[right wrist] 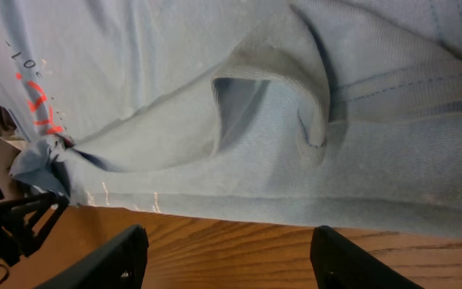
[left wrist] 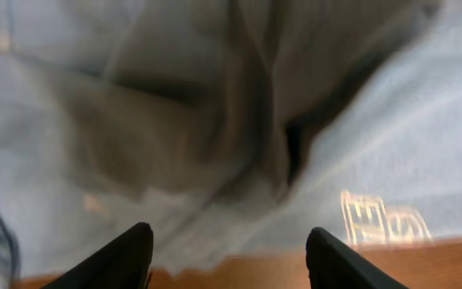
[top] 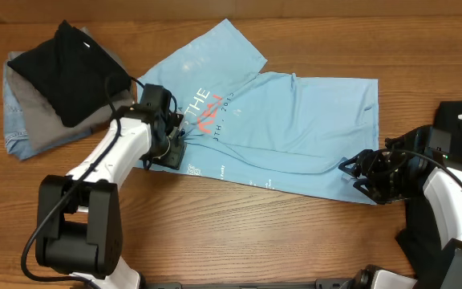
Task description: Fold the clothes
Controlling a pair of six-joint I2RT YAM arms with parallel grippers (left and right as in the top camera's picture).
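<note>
From overhead, the light blue T-shirt (top: 295,120) lies rumpled across the middle of the table (top: 239,233), with its lettering toward the left and one flap thrown to the far side. My left end effector (top: 173,148) sits at the shirt's left near edge, and the right end effector (top: 353,175) is at its right near corner. A stack of folded garments (top: 54,88) lies far left.

On the left wrist view, the fingers (left wrist: 127,253) stand spread with nothing between them. Bunched cloth lies just beyond them and bare wood below.

On the right wrist view, the fingers (right wrist: 115,257) are likewise spread and empty, just short of the hem, with a raised fold gaping past it.

I judge the step in hand to be catching the near edge at both ends. I'd slip one finger of each end effector under the hem, take all layers there, close both together, then lift evenly so the cloth draws flat rather than dragging.
</note>
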